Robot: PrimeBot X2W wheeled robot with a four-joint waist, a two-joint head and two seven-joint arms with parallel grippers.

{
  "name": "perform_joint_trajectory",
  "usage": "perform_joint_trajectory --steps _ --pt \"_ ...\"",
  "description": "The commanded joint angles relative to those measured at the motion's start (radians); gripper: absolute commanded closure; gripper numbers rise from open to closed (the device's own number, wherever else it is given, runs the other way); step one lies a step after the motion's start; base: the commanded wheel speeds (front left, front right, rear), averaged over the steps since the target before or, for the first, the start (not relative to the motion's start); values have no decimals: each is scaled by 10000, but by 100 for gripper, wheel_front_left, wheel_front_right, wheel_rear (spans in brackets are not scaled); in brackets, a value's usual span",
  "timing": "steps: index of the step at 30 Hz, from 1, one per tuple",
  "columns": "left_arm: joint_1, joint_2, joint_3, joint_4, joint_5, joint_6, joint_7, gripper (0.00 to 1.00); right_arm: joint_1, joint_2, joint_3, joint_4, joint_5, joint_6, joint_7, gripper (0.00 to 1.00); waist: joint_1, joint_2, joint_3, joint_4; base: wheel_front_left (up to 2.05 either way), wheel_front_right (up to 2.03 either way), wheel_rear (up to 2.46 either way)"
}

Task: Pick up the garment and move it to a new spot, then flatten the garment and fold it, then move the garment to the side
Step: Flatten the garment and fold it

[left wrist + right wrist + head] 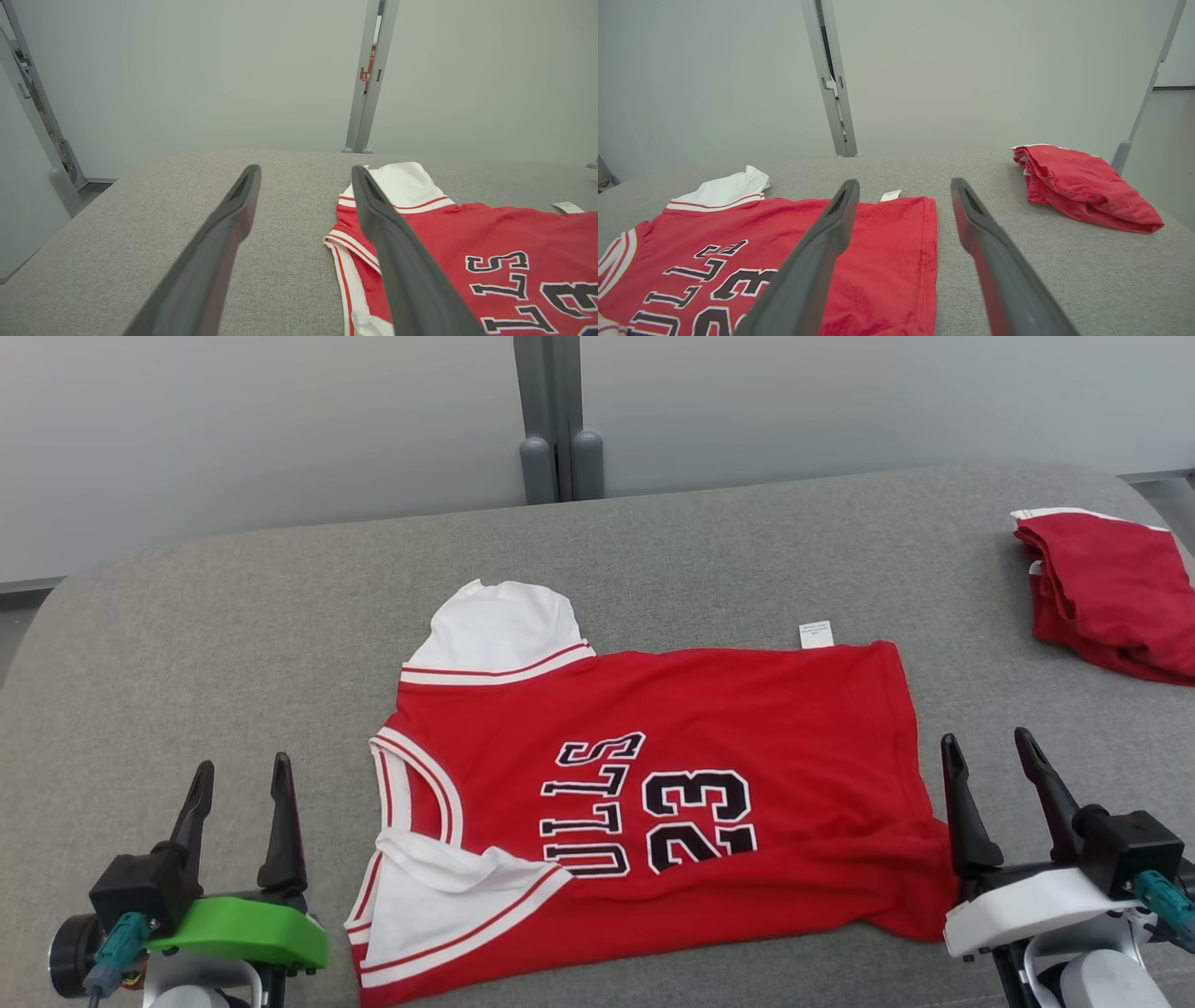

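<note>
A red jersey-style garment [709,728] with white sleeves and black "23" lettering lies spread sideways on the grey table [233,644], its neck toward the left. The near sleeve is crumpled. My left gripper [241,773] stands open at the lower left, apart from the collar, with nothing between its fingers. My right gripper [991,745] stands open at the lower right, just beside the garment's hem. The left wrist view has the garment [490,233] to the right of my left gripper [306,171]. In the right wrist view the garment [878,242] lies under and left of my right gripper [903,185].
A second red cloth item [1111,593] lies bunched at the table's far right edge, also in the right wrist view as the red cloth [1078,184]. A grey post [557,420] rises behind the table against a pale wall. Bare table surface stretches left of the garment.
</note>
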Motion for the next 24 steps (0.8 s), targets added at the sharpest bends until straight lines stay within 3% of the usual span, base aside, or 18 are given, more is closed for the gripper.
perform_joint_trajectory --steps 1,24 --pt "102 -6 60 24 38 30 -27 0 161 17 42 -42 -95 -1 -36 0 0 0 -12 19 0 0 0" --pt "174 -150 131 318 162 -61 -28 0 60 -9 215 157 -151 -1 -40 0 0 0 12 13 0 0 0"
